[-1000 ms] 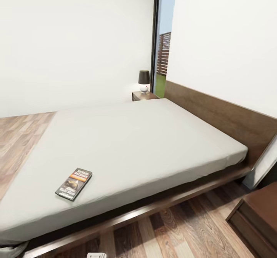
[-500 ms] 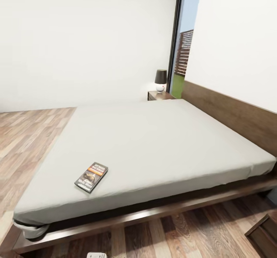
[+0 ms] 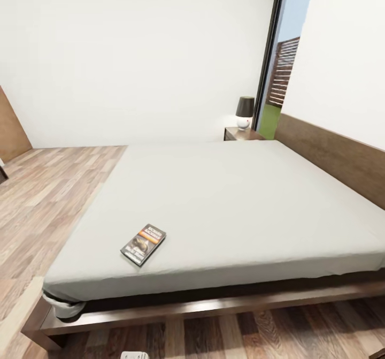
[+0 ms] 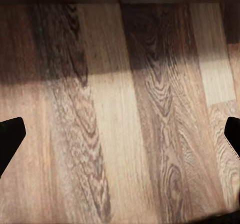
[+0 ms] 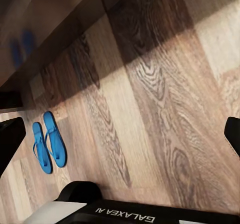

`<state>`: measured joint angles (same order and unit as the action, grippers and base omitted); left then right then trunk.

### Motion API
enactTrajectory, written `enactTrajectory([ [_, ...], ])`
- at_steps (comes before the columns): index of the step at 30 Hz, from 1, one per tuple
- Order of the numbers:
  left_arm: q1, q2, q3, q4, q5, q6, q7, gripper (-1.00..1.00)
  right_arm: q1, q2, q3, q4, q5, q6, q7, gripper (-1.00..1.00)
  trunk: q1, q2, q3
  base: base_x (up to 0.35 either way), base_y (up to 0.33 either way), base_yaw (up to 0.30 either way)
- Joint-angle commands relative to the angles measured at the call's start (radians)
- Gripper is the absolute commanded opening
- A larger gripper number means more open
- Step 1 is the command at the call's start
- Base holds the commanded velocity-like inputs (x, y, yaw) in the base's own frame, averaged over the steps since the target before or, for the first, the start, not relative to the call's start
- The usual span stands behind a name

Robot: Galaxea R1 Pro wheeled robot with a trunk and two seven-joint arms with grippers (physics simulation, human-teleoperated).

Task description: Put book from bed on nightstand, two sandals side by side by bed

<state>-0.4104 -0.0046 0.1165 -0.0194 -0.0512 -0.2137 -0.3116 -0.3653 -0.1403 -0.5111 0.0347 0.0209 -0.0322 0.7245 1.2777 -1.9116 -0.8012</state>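
book (image 3: 143,244) flat on bed (image 3: 224,198); sandals (image 5: 49,148) paired on floor; both grippers' jaws spread, empty.

There is one bed (image 3: 224,198) with one book (image 3: 143,244) on it. One nightstand (image 3: 240,133) holds one lamp (image 3: 245,112). Two blue sandals (image 5: 49,148) lie on the floor.

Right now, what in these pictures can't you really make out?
- The book, head view: cover words too small to read.
- The nightstand, head view: the bed hides its lower part.
- Left gripper and right gripper: just dark finger tips at the frame edges, wide apart.
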Motion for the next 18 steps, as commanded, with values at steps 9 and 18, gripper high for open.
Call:
enactTrajectory([
  [9, -0.001, 0.000, 0.009, 0.001, -0.005, -0.003, -0.003, 1.00, -0.001, 0.000, -0.004, 0.004, 0.002, -0.004, 0.003, 1.00, 0.000, 0.000, -0.001, 0.099, -0.040, 0.012],
  [18, -0.001, 0.000, 0.009, 0.001, -0.005, -0.003, -0.003, 1.00, -0.001, -0.001, -0.004, 0.004, 0.001, -0.004, 0.003, 1.00, 0.000, 0.000, -0.001, 0.003, -0.001, 0.000],
])
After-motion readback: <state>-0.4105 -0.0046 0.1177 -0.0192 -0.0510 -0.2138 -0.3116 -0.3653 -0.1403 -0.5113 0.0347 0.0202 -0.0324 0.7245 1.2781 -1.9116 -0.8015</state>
